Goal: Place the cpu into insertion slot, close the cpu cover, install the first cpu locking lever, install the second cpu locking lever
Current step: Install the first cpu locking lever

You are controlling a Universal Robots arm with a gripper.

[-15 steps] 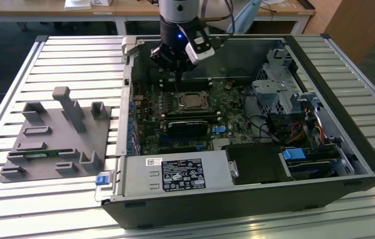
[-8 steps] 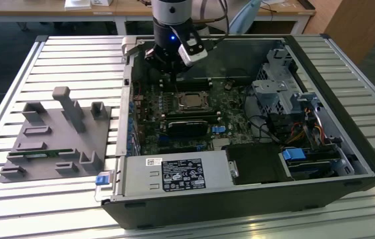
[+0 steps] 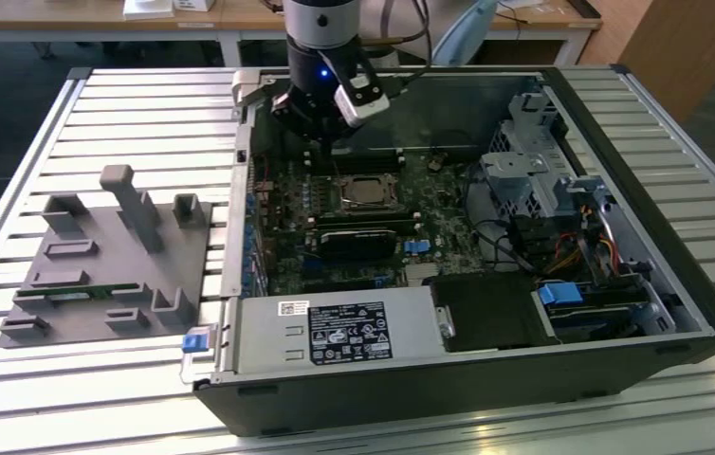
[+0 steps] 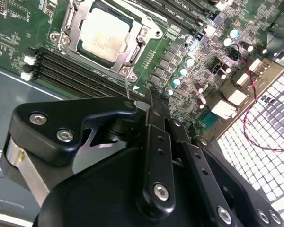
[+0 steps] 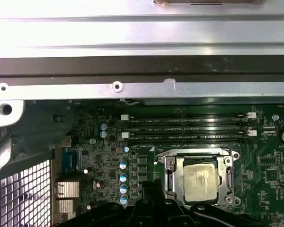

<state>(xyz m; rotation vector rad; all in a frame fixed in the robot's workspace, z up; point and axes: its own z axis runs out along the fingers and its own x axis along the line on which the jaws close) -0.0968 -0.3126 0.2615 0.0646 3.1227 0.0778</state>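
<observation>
The cpu (image 4: 106, 35) lies flat in the insertion slot (image 4: 134, 51) on the motherboard, its silver top showing through the window of the cpu cover (image 4: 66, 30). The cover lies down around the chip. In the exterior view the cpu (image 3: 360, 192) sits mid-board, and my gripper (image 3: 320, 142) hangs just behind it inside the case. In the second wrist view my gripper (image 4: 154, 94) is shut, its tips close to one socket corner. A thin locking lever rod (image 4: 127, 87) rises from that corner beside the tips. The first wrist view shows the cpu (image 5: 200, 178), the cover (image 5: 169, 171) and the gripper (image 5: 149, 187).
Long black memory slots (image 5: 184, 130) run beside the socket, with the case's metal wall (image 5: 142, 47) beyond them. A drive cage (image 3: 535, 171), cables and a power supply (image 3: 332, 332) fill the case. A grey parts fixture (image 3: 104, 256) stands at the exterior view's left.
</observation>
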